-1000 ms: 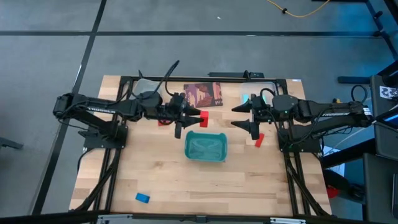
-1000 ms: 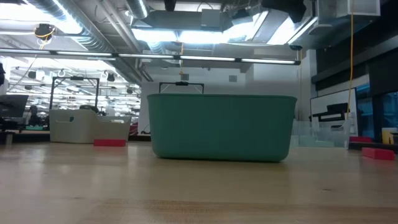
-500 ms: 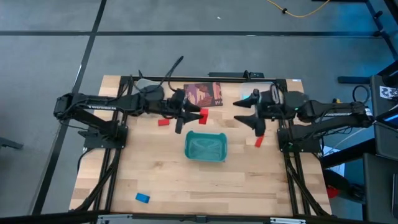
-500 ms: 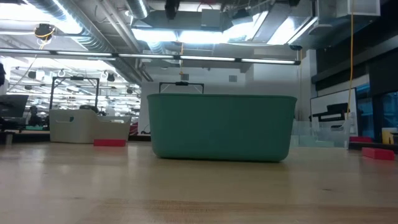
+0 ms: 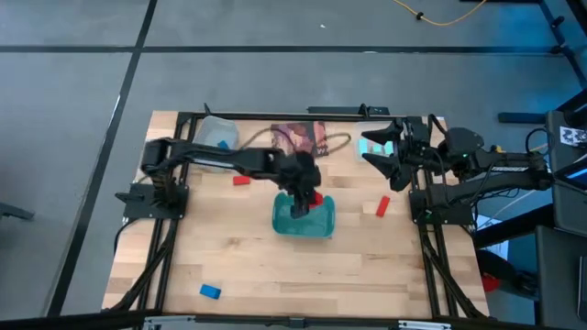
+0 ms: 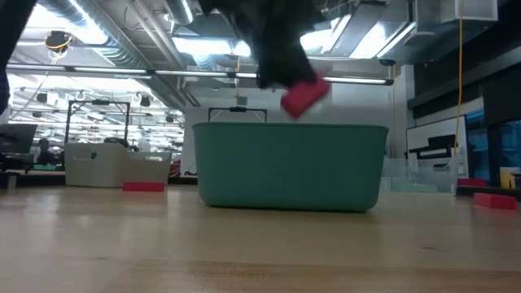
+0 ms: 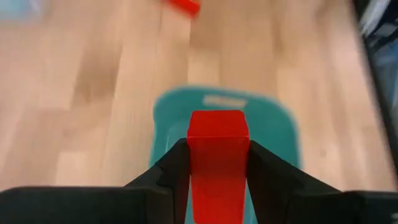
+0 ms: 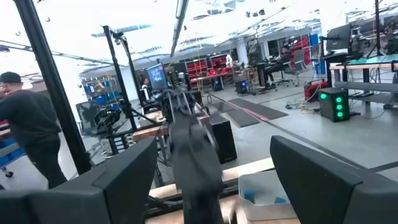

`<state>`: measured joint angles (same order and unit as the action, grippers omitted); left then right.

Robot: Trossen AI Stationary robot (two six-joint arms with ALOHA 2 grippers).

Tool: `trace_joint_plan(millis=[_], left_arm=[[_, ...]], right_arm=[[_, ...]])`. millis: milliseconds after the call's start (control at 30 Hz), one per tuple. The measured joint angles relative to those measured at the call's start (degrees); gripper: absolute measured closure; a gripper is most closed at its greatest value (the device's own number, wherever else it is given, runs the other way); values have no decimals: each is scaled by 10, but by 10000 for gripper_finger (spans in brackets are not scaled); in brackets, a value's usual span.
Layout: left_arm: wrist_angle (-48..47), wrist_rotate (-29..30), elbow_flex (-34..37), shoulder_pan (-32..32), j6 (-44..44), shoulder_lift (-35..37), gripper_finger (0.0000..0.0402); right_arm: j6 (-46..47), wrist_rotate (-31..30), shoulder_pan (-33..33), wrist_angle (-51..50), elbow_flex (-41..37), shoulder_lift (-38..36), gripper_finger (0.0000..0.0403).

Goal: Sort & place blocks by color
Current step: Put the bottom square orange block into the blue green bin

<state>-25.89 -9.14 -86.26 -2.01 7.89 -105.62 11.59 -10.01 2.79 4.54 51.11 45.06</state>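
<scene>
The left hand (image 5: 304,200) is gripping a red block (image 7: 217,158) between closed fingers, hovering just above the teal tray (image 5: 323,225) at mid-tabletop. The step appears to be dropping it in; next it would need to lower and release. The right hand (image 5: 383,149) is waiting, open and empty, near the tabletop's (image 5: 257,261) far right. Other blocks are lying scattered on the pale wood; a workshop is showing beyond.

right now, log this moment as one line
left pincer: shut on red block, above teal tray | right pincer: open, raised at table's right rear
</scene>
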Motion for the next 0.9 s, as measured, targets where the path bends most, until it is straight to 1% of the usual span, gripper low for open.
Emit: trace_joint_plan(millis=[133,333,600,900], left_arm=[[-22,0,-18,9,-10,-58,285],[-26,7,-19,25,-10,-100,285],[-47,18,-18,40,-22,-131,285],[-47,34,-19,48,-26,-133,282]], right_arm=[[-1,0,0,0,0,-3,86],[-1,0,0,-3,0,-2,86],[-1,-10,0,-6,0,-2,86],[-1,-10,0,-6,0,-2,86]])
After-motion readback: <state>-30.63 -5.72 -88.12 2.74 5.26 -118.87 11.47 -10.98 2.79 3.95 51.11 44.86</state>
